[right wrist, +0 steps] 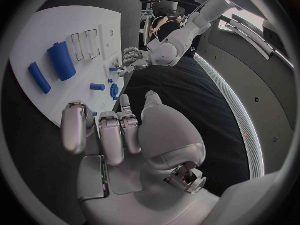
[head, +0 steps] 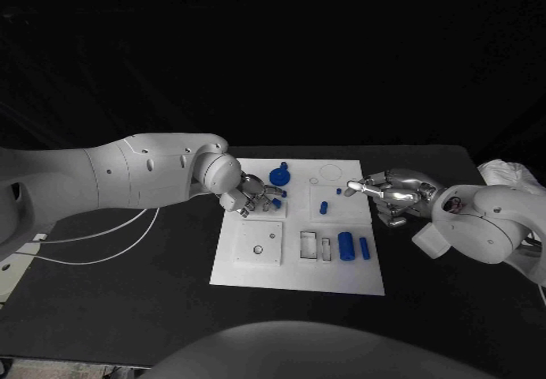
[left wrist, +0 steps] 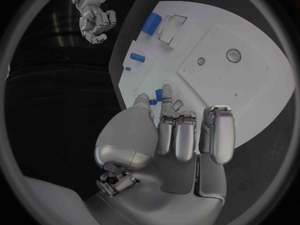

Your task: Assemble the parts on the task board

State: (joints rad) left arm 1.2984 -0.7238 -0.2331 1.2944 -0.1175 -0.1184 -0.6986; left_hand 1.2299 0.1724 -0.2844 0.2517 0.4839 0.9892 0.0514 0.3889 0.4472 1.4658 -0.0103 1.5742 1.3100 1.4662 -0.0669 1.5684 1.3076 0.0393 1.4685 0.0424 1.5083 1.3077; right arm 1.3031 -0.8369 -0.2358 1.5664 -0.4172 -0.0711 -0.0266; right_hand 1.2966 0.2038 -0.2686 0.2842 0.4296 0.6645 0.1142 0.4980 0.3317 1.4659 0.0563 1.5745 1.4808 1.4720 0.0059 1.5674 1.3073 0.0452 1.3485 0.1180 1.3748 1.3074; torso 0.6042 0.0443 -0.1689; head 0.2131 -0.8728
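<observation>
Head view shows me my silver left hand (head: 255, 194) pinching a small blue part (head: 277, 203) on the white task board (head: 264, 272). Silver right hand (head: 390, 194) hovers with fingers spread, holding nothing (at the board's right edge)

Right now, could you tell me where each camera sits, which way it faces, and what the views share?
Head view: on the robot's head, looking down at the task board; both arms enter, left hand and right hand at the board's edges.
Left wrist view: behind the left hand, facing the board.
Right wrist view: behind the right hand, facing the board.
Shared: all three views show the large blue cylinder.
</observation>
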